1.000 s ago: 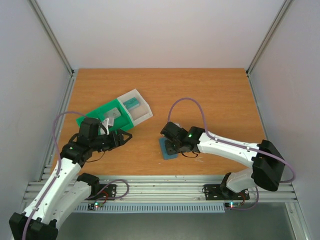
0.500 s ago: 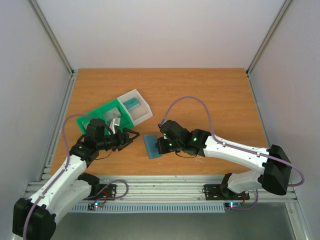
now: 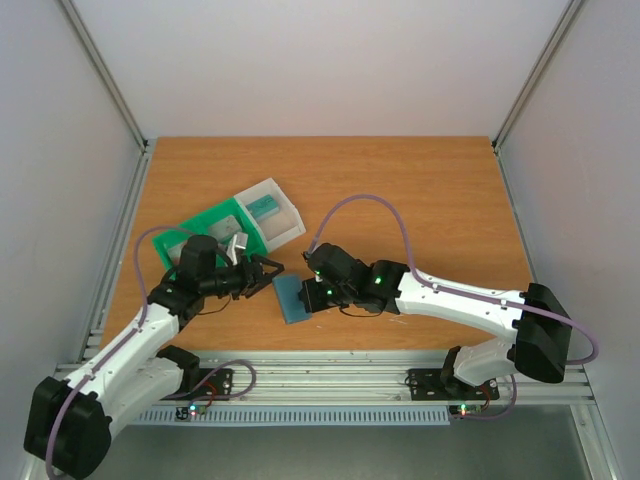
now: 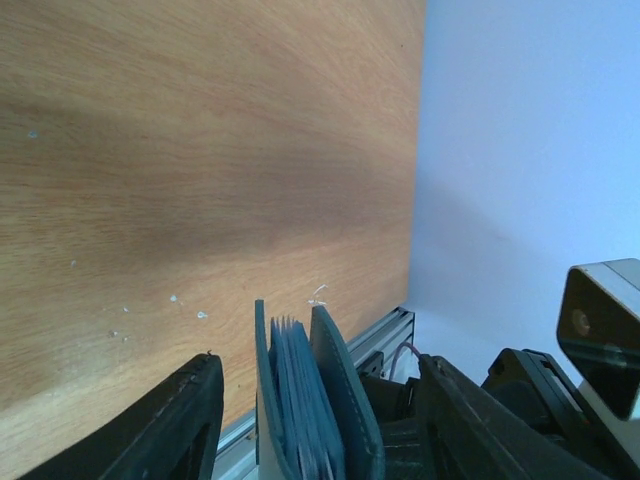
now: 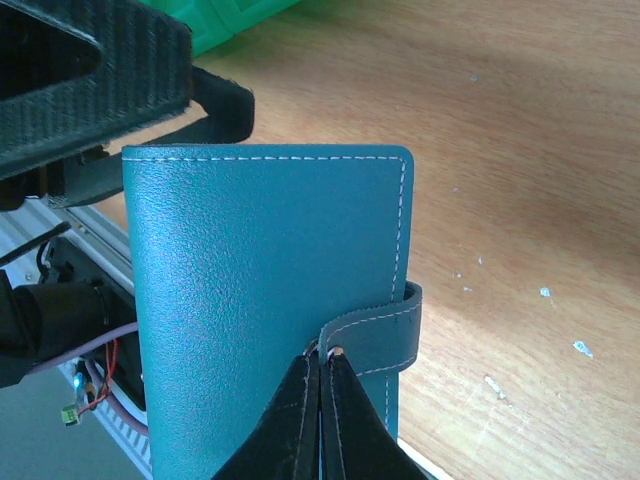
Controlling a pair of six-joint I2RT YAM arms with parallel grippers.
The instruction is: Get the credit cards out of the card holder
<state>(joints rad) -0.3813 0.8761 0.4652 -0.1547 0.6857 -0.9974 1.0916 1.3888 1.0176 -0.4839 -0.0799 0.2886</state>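
The card holder, a slate-blue wallet, is held up on edge well above the table near its front edge. My right gripper is shut on its small side tab, the two fingers pressed together. My left gripper is open and straddles the holder's far edge. In the left wrist view the holder stands between the two dark fingers, with a gap on the left side. Its covers gape slightly, showing blue inner leaves. No credit cards can be made out.
A green-and-clear compartment tray lies behind my left arm, with a teal card in its clear section. The metal rail of the table's front edge runs just below the holder.
My right arm has carried the card holder leftward. My left gripper has come rightward to meet it and its jaws have narrowed around the holder's edge.
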